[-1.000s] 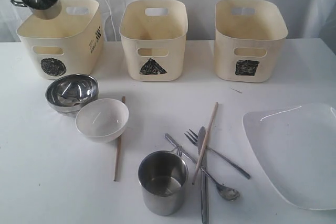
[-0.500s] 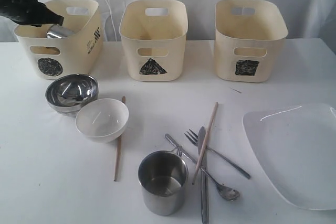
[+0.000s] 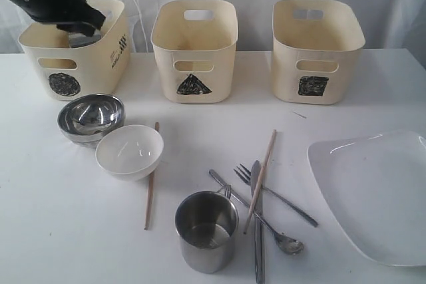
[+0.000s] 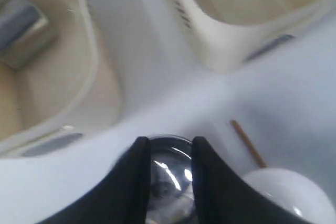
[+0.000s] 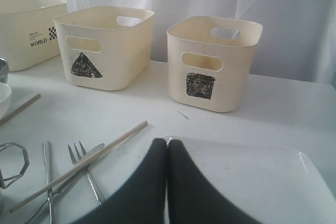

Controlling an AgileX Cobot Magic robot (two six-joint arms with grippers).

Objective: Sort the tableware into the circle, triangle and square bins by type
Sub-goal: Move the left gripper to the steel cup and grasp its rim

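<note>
One steel mug [image 4: 21, 30] lies inside the circle bin [image 3: 66, 64]. My left gripper [image 4: 167, 145] hovers open and empty over that bin's rim [image 3: 80, 26]; the steel bowl [image 3: 91, 116] shows far below between its fingers. The white bowl [image 3: 129, 151] sits beside the steel one. The second mug [image 3: 206, 231] stands at the front, next to the fork [image 3: 273, 194], knife [image 3: 257, 224], spoon [image 3: 286, 243] and one chopstick [image 3: 261, 177]. The other chopstick [image 3: 151, 177] lies by the white bowl. My right gripper [image 5: 168, 145] is shut over the white plate [image 5: 252, 182], out of the exterior view.
The triangle bin [image 3: 193, 64] and square bin [image 3: 316, 58] stand along the back, in line with the circle bin. The plate [image 3: 379, 191] overhangs the picture's right edge. A white curtain hangs behind the table.
My left gripper lowered the mug from above the circle bin into it, let go, and shifted right. The right gripper and the table items have not moved.
</note>
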